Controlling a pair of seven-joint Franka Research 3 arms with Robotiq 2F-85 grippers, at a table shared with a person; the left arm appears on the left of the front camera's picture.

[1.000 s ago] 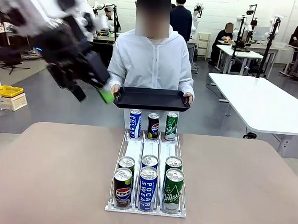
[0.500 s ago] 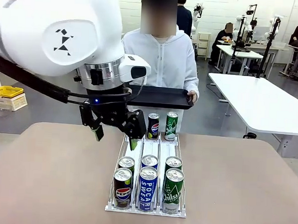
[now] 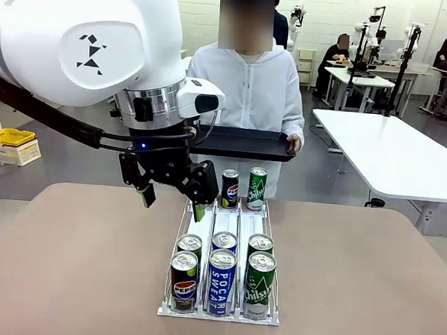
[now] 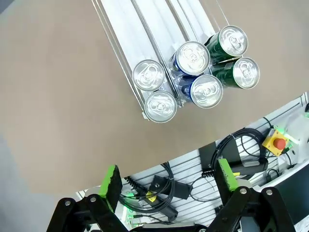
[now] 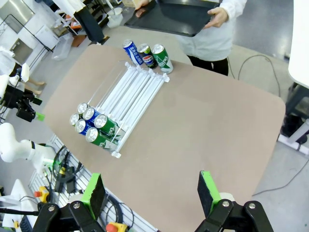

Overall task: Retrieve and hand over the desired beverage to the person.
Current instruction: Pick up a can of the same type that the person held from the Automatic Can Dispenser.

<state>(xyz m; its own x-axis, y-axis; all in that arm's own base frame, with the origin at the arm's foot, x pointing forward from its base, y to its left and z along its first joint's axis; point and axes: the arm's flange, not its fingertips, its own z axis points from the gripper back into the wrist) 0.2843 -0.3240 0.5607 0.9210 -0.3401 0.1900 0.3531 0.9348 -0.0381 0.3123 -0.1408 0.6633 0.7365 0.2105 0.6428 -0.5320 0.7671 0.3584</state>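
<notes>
The likeliest mishap, judging from how things lie, is a knocked-over can: the left gripper (image 3: 172,206) is hovering high on the near side of a white three-lane wire rack (image 3: 202,225) on the tan table (image 3: 75,272). In the front view, one green-padded finger is covering the far end of the rack's left lane. Well beyond and below that finger, a dark blue Pepsi can (image 3: 230,188) and a green soda can (image 3: 257,188) are standing upright and close together, out of reach of a sideways nudge. Six more slim drink cans (image 3: 221,276) are sitting packed against each other at the rack's near end, where a finger sliding in could be pushing a neighbouring can. The pictures are giving no sign of which drink is wanted, so a wrong pick is possible. A person in a white hooded jacket (image 3: 250,94) is holding a flat black tray (image 3: 247,145) just behind the arm, which a lifting arm could bump. The left gripper's jaws are standing wide apart, holding and touching nothing. In the right wrist view, the right gripper (image 5: 151,189) is hovering high over the table with its jaws equally spread and empty.
</notes>
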